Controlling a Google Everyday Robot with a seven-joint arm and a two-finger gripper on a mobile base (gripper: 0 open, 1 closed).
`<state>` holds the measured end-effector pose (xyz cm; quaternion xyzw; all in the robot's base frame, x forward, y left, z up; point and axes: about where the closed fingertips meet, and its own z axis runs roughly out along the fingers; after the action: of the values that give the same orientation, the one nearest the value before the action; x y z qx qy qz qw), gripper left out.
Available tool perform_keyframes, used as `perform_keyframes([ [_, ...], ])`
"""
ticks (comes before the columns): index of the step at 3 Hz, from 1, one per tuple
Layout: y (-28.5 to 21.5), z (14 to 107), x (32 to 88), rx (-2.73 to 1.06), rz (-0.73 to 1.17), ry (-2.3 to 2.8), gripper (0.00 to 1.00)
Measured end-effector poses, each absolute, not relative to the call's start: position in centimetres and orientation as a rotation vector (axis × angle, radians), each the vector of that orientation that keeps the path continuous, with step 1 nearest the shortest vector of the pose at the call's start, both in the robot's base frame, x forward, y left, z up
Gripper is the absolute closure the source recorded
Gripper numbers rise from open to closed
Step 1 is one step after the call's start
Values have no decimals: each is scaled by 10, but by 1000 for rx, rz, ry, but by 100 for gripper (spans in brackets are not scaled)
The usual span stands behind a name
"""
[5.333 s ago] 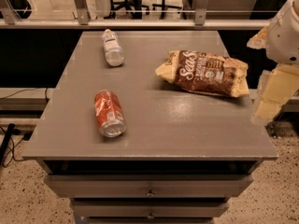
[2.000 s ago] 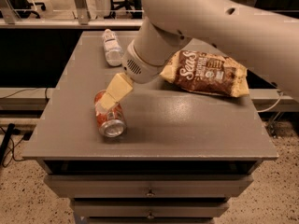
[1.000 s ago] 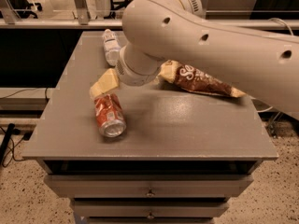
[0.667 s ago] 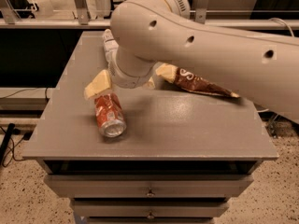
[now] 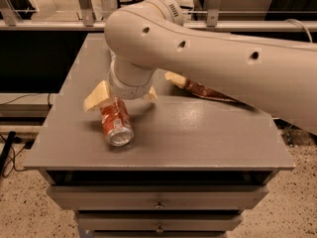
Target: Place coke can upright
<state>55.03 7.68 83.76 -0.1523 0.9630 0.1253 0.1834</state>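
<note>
Red and silver, the coke can [image 5: 117,124] lay on its side near the front left of the grey surface [image 5: 208,143]. The hand [image 5: 120,100] stood over its far end, with fingers [image 5: 95,96] spread open and gripping nothing. For a good grasp, the fingers probably needed to come down evenly on both sides before closing.
</note>
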Motion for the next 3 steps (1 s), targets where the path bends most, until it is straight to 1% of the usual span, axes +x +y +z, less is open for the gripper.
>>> perform_keyframes([
  [1, 79, 831, 545, -450, 328, 2741, 18],
  [2, 90, 835, 533, -546, 286, 2744, 49],
  [3, 96, 849, 529, -613, 248, 2706, 72],
])
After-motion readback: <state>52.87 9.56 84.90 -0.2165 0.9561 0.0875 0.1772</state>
